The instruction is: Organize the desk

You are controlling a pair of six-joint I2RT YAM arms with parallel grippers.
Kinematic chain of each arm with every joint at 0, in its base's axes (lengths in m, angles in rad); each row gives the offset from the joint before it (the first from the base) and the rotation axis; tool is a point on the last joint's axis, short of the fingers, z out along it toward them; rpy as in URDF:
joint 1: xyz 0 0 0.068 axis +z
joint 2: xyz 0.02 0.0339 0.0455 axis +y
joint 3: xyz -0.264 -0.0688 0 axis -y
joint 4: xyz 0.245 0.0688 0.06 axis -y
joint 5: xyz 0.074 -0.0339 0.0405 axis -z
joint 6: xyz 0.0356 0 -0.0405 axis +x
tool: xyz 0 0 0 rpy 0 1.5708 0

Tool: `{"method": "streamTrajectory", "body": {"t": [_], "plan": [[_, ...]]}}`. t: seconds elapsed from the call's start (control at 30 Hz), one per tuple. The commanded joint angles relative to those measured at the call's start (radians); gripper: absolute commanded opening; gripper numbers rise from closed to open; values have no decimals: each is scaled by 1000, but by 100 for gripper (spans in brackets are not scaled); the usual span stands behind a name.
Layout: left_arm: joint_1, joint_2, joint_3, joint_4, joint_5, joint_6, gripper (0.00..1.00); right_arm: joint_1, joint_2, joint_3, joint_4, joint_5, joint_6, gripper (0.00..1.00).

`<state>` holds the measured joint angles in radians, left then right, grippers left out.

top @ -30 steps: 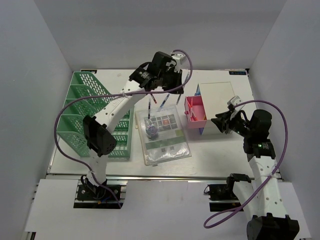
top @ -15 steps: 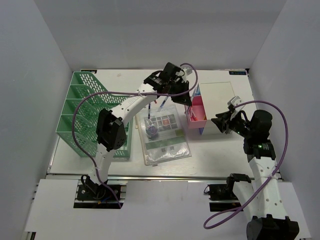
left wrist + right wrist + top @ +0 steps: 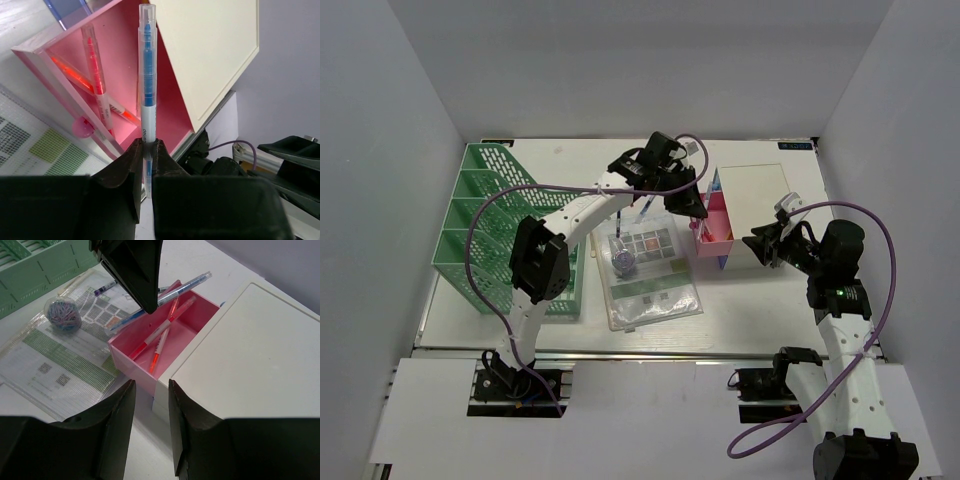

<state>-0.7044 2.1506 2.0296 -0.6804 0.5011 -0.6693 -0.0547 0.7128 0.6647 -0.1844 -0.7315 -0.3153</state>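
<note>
My left gripper [image 3: 146, 150], clamped on the clear blue plastic pen [image 3: 146, 75], has swung right over the open pink plastic drawer [image 3: 120, 50]; release is next. My right gripper [image 3: 150, 385] stands apart, empty.

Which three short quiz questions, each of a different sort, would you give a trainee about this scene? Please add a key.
1. Multiple choice: what colour is the pen clamped in the left gripper? A blue, B red, C green.
2. True or false: the pink drawer is shut.
3. Short answer: how many red pens lie inside the pink drawer?

Key: 1 A. 2 False, the drawer is pulled out of its white box. 3 Two.
</note>
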Motion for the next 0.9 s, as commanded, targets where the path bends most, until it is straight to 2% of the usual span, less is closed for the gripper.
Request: {"method": "streamTrajectory", "body": {"t": [0.0, 0.63, 0.87], "plan": [[-3, -51, 41, -8, 36, -29, 1, 6, -10, 3, 30, 4, -7, 39], [-12, -9, 77, -38, 53, -39, 7, 6, -13, -1, 31, 1, -10, 40], [-21, 15, 66, -7, 54, -56, 13, 4, -12, -2, 30, 1, -10, 40]]}}
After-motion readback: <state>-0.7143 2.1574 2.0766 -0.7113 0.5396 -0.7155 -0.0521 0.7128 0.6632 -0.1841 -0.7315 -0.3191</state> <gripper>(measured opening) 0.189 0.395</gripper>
